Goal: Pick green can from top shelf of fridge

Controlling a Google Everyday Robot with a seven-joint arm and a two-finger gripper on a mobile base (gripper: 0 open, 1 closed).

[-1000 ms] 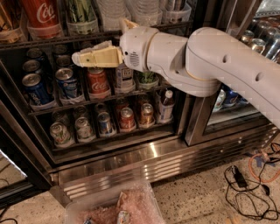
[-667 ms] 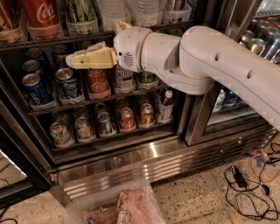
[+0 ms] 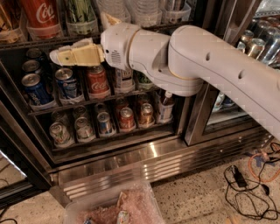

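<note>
The green can (image 3: 81,15) stands on the top shelf (image 3: 26,43) of the fridge (image 3: 131,162), in a clear holder, with its top cut off by the frame edge. A big red Coca-Cola can (image 3: 41,15) stands to its left. My gripper (image 3: 57,56), cream-coloured on a white wrist, is just below the top shelf's front rail, in front of the middle rack's cans. It is below the green can and slightly to its left, not touching it.
The middle rack holds blue cans (image 3: 37,89) and a red can (image 3: 97,81). Small soda cans (image 3: 105,122) fill the lower rack. Clear cups (image 3: 144,11) stand right of the green can. A second cooler (image 3: 258,39) is at right. A plastic bin (image 3: 118,205) and cables (image 3: 245,179) lie on the floor.
My arm has moved steadily to the left, bringing the gripper from in front of the red can to under the Coca-Cola and green cans. The cans have not moved.
</note>
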